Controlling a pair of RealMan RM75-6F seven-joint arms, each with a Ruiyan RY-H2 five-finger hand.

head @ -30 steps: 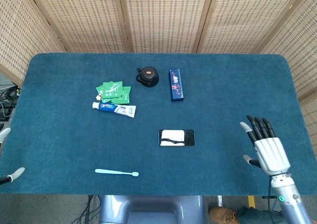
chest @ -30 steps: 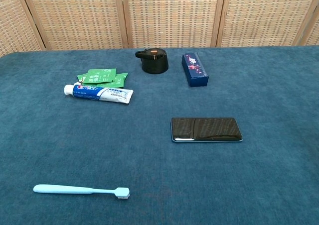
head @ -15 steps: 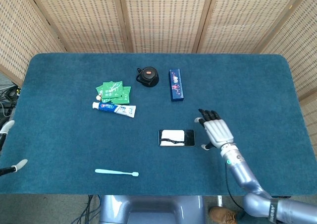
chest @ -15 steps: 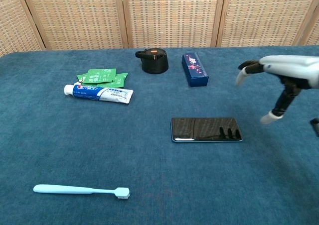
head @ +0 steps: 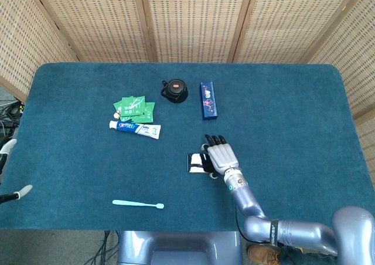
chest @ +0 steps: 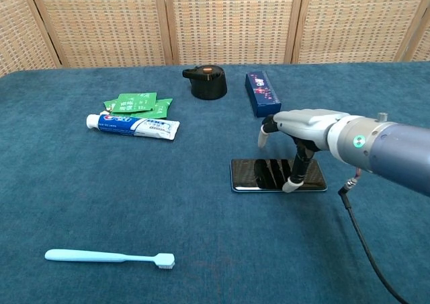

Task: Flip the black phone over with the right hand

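Note:
The black phone lies flat and screen-up in the middle of the blue table; in the chest view its glossy face reflects the fingers above it. My right hand hovers palm-down over the phone's right half, fingers spread and holding nothing. In the chest view the right hand arches over the phone, and one fingertip reaches down to the phone's near edge. Only two pale fingertips of my left hand show at the table's left edge, set apart.
Behind the phone stand a dark blue box and a black round lid-like pot. Green sachets and a toothpaste tube lie to the left. A light blue toothbrush lies near the front edge.
My right hand has swept in from the table's right front edge leftward and now sits over the phone, with a fingertip down at its near edge. The phone has not moved.

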